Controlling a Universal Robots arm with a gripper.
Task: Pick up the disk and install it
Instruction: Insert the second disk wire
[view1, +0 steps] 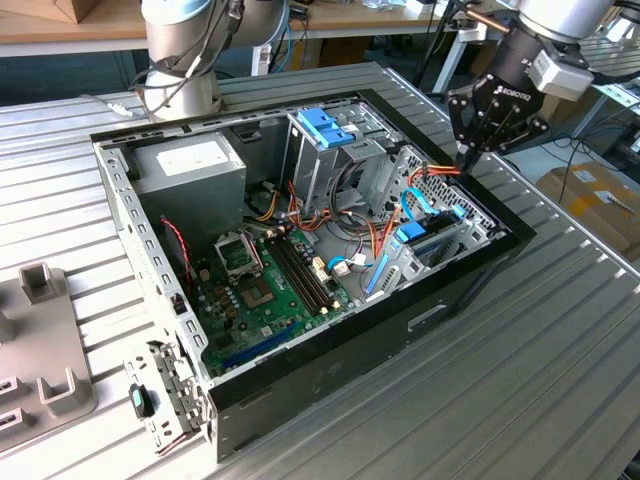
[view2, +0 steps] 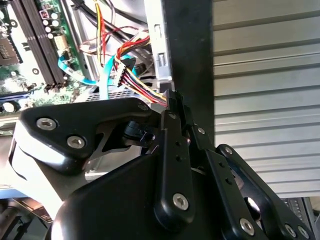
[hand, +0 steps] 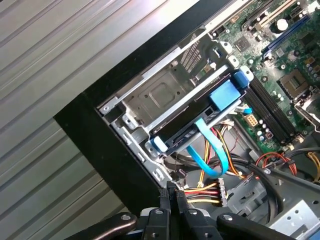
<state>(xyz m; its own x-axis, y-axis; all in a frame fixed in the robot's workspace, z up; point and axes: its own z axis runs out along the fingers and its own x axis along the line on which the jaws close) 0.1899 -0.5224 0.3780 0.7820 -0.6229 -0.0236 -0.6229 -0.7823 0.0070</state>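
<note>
in the exterior view the gripper (view1: 470, 152) hangs over the edge of the open computer case (view1: 330, 385) on the exterior view's right, just above the orange wires. its fingers are pressed together and pinch the end of these wires. the disk (view1: 432, 232) sits low in the drive bay at that side of the case, its blue-edged long axis running from near the case corner toward the motherboard.

in the second wrist view the closed fingertips (view2: 172, 102) hold a bundle of coloured wires (view2: 135, 82) right beside the case's black rim.

in the first wrist view the disk (hand: 192, 122) lies flat in its bay, one blue end at the motherboard (hand: 272, 60) side, the other toward the case corner; a blue ribbon cable (hand: 212, 150) leaves it. i judge the disk already seated, the install step at or near its end; the next move carries the held wires along toward the disk.
</note>
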